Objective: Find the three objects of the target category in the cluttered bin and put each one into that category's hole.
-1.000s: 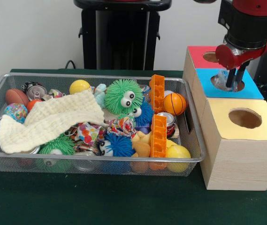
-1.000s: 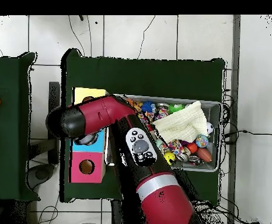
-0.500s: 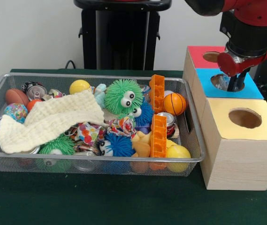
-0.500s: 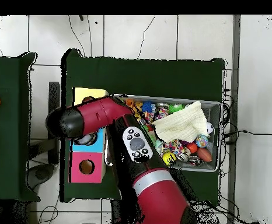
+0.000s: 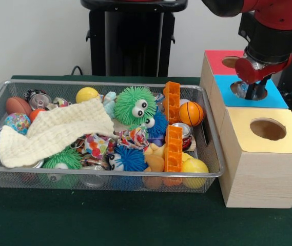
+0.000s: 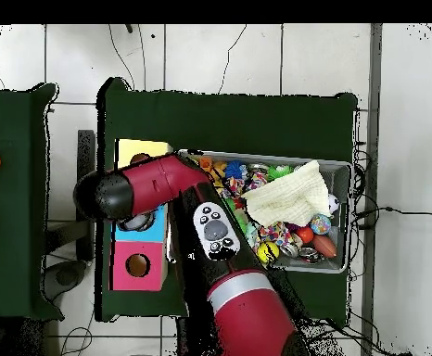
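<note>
Silver can (image 5: 37,98): thin crushed metal, so I judge it light, stiff and slippery; I would pinch across the flattened sides.
Place: in the wire bin (image 5: 84,173), touching the brown football (image 5: 17,105), well apart from the gripper (image 5: 255,92).
Gripper state: tip at the blue hole (image 5: 238,90); I cannot tell if open or closed.

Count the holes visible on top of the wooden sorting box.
3, one per coloured top panel in the front view: the red panel's hole farthest back, the blue panel's hole in the middle with the tool at it, and the yellow panel's hole nearest.
</note>
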